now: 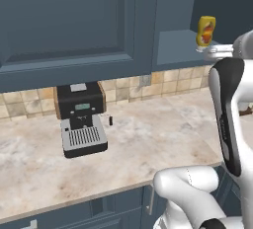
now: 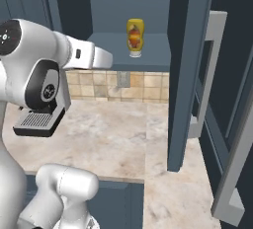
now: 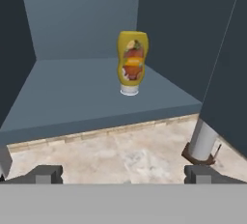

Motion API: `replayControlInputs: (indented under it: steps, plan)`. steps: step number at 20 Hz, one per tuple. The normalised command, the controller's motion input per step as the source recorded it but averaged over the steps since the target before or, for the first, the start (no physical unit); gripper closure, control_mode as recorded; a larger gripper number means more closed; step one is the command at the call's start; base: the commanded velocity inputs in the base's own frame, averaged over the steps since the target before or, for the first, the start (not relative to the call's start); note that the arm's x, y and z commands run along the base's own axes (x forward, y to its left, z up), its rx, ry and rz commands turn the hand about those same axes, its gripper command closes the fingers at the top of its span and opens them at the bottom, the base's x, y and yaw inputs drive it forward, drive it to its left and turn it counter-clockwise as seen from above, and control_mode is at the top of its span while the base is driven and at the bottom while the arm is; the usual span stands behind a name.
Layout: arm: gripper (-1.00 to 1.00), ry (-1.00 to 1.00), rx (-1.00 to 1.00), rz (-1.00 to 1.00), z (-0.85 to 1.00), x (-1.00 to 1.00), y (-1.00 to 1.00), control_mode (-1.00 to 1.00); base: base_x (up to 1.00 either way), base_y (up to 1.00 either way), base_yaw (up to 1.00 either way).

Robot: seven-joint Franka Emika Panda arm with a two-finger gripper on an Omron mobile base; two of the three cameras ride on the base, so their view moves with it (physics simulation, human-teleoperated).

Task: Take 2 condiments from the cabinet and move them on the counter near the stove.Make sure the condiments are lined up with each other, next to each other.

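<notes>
1. Beige marbled bench point(image 1: 148, 139) runs under the dark blue cabinet point(image 2: 99, 50), door open.
2. Yellow bottle point(image 3: 132, 63) stands cap-down on the cabinet shelf point(image 3: 72, 97), near its right wall.
3. End effector point(image 3: 123, 174) open, empty, hovering before the shelf, apart from the bottle.
4. Coffee machine point(image 1: 81, 119) sits on the bench at left.

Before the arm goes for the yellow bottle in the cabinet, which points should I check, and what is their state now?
1. Tool open: ok, the fingers stand wide apart.
2. Tool empty: ok, nothing between the fingers.
3. Yellow bottle upright on the cabinet shelf: ok, it stands cap down.
4. Bottle ahead of the tool: ok, near the middle of the hand view, slightly right.
5. Free path to the bottle: ok, nothing stands between tool and bottle; the cabinet door is open.
6. Second condiment located: cannot tell.
</notes>
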Motion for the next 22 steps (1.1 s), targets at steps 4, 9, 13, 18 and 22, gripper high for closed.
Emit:
replayControlInputs:
  steps: [4, 9, 13, 18, 22]
  plan:
    - [-1.00, -0.02, -0.02, 0.00, 0.05, 0.25, -0.14, -1.00, 0.00, 0.00, 0.00]
    - [-1.00, -0.04, -0.02, 0.00, 0.05, 0.17, -0.16, -1.00, 0.00, 0.00, 0.00]
    - [-1.00, -0.04, -0.03, 0.00, 0.00, 0.23, -0.09, -1.00, 0.00, 0.00, 0.00]
    - [-1.00, -0.08, -0.03, 0.00, 0.00, 0.22, 0.00, -1.00, 0.00, 0.00, 0.00]
    - [-1.00, 0.00, 0.00, 0.00, 0.04, 0.12, 0.00, -1.00, 0.00, 0.00, 0.00]
